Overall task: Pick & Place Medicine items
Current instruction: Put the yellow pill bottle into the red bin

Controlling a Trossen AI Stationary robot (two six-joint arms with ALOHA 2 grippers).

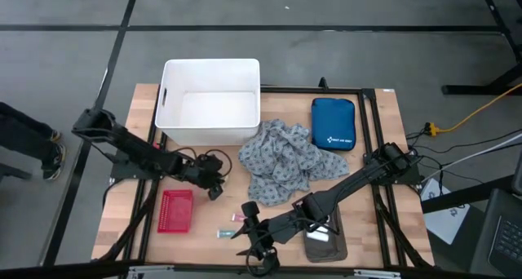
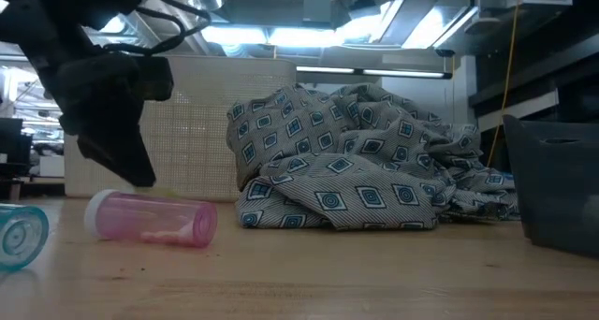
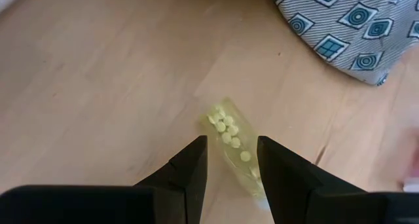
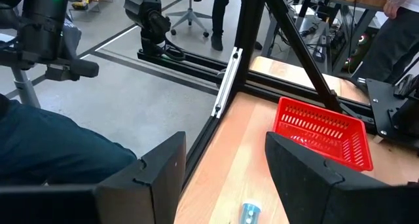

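In the high view my left gripper [image 1: 214,187] hovers between the red mesh basket [image 1: 175,210] and the grey patterned cloth [image 1: 285,161]. Its wrist view shows it open [image 3: 232,162], a finger on each side of a clear tube of yellow pills [image 3: 230,140] that lies flat on the wood. My right gripper [image 1: 249,232] is open near the table's near edge, beside a pink tube [image 1: 236,216] and a teal tube [image 1: 224,232]. In the low view the pink tube [image 2: 150,218] and the teal tube [image 2: 19,234] both lie on their sides. The right wrist view looks past the open gripper [image 4: 226,178] at the basket [image 4: 321,133].
A white bin [image 1: 210,99] stands at the far edge, with a blue zipped pouch [image 1: 333,124] to its right. A dark flat case [image 1: 325,240] lies near the near edge, under my right arm. Black frame rails [image 4: 226,86] border the table. A person [image 1: 24,140] is at the left.
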